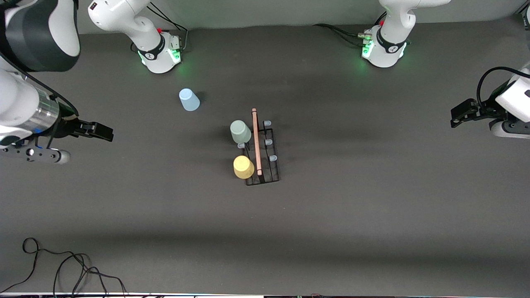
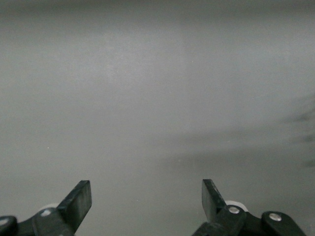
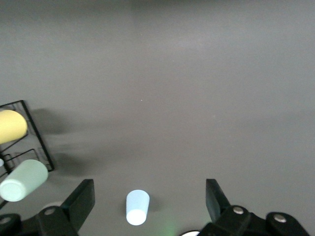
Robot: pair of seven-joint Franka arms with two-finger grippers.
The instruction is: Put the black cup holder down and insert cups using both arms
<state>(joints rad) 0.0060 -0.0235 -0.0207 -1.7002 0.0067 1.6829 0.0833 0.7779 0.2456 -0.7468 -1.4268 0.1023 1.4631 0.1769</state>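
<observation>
With both end effectors open, left (image 1: 455,118) and right (image 1: 108,133), you should pinch the light, slippery blue cup (image 1: 189,100) across its walls, gently.

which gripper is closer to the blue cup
Right. The right gripper hangs open toward its own end of the table, beside the blue cup. The left gripper waits open at the other end, past the rack.

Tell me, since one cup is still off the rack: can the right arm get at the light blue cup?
Probably yes. The light blue cup stands alone on bare table, apart from the rack, and the right hand is open and empty.
</observation>
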